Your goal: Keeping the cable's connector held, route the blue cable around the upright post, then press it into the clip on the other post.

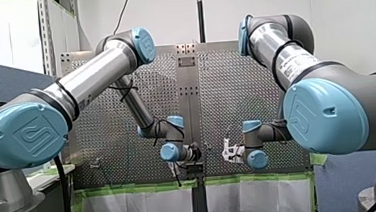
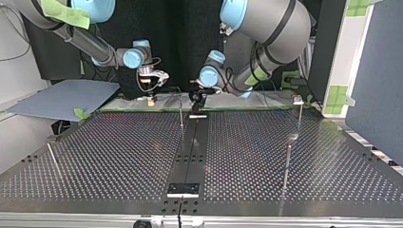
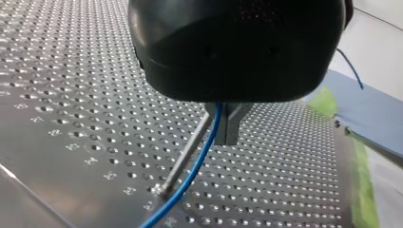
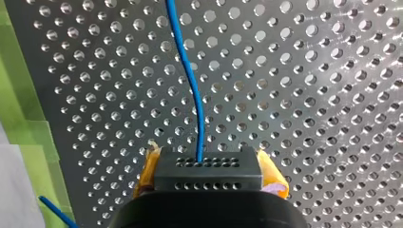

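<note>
In the left wrist view my left gripper (image 3: 227, 135) is black and shut on the blue cable (image 3: 199, 156), which runs down from between its fingers. A thin upright post (image 3: 183, 159) stands just beside the cable. In the right wrist view my right gripper (image 4: 209, 166) has its yellow pads (image 4: 273, 175) shut on the black connector (image 4: 207, 179). The blue cable (image 4: 190, 76) leads away from the connector over the perforated table. In the top view my left gripper (image 2: 196, 99) and my right gripper (image 2: 151, 99) hang close together at the table's far edge.
In the top view one post (image 2: 181, 114) stands near the middle, and a post with a small clip on top (image 2: 298, 102) stands at the right. Two more posts (image 2: 287, 166) (image 2: 53, 159) stand nearer. Green tape (image 2: 266, 108) lines the far edge. A blue-grey board (image 2: 62, 97) lies at the left.
</note>
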Motion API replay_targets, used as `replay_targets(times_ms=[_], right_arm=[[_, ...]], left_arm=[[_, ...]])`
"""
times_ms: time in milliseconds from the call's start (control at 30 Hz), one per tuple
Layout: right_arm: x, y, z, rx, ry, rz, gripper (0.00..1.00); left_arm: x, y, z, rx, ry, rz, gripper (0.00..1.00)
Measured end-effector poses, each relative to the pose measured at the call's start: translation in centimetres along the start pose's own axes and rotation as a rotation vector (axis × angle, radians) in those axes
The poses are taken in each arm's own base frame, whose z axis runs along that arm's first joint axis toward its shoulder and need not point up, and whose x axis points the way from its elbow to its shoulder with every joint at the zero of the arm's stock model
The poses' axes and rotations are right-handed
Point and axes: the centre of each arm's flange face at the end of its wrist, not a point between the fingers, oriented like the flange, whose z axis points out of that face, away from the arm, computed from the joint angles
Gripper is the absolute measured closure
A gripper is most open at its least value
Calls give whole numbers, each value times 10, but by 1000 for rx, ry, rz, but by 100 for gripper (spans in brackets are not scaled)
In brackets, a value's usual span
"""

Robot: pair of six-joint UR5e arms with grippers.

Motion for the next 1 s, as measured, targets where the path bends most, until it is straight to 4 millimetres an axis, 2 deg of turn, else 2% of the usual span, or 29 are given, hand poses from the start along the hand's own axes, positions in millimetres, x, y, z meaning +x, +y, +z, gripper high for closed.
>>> replay_targets(times_ms=[333,1000], right_arm=[[6,15,9,-13,18,1,100],[14,33,21,-32,39,1,100]], left_arm=[[-12,-2,10,9,-29,-20,100],[-15,1,12,7,-37,-27,100]])
